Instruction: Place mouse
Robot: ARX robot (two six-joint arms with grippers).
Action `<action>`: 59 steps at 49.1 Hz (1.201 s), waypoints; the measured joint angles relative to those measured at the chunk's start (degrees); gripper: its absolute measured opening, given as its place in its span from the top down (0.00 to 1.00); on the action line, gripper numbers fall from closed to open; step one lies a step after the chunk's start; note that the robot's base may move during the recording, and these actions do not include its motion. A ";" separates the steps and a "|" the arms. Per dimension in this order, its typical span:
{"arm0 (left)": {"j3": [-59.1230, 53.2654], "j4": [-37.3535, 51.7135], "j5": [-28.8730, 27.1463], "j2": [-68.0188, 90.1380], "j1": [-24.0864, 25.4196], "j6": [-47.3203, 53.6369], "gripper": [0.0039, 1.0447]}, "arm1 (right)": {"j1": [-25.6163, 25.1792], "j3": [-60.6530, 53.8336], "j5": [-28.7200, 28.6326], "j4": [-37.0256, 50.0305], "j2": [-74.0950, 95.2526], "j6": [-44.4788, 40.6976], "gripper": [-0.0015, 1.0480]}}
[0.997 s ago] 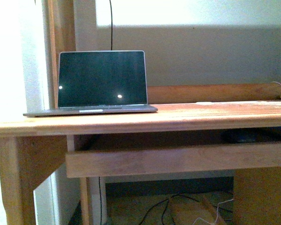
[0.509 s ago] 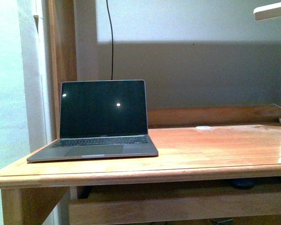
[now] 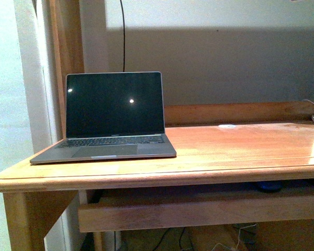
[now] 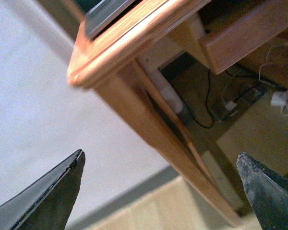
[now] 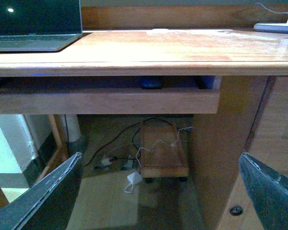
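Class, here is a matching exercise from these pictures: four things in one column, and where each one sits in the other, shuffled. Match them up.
1 laptop
2 mouse
3 white disc
4 white adapter

A floor under the desk
B desk top, left end in the front view
C shelf beneath the desk top
D desk top, near the back rail

Pairs: 1-B, 2-C, 3-D, 4-A

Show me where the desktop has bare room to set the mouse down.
Widest bare patch: the desktop between the laptop and the right edge, in front of the white disc. The laptop fills the left end. The mouse sits on the shelf under the top, a tight gap for a hand.
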 joint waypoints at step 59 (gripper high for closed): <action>41.88 3.52 17.49 47.41 -8.85 40.85 0.07 | 0.00 0.00 0.00 0.00 0.00 0.00 0.07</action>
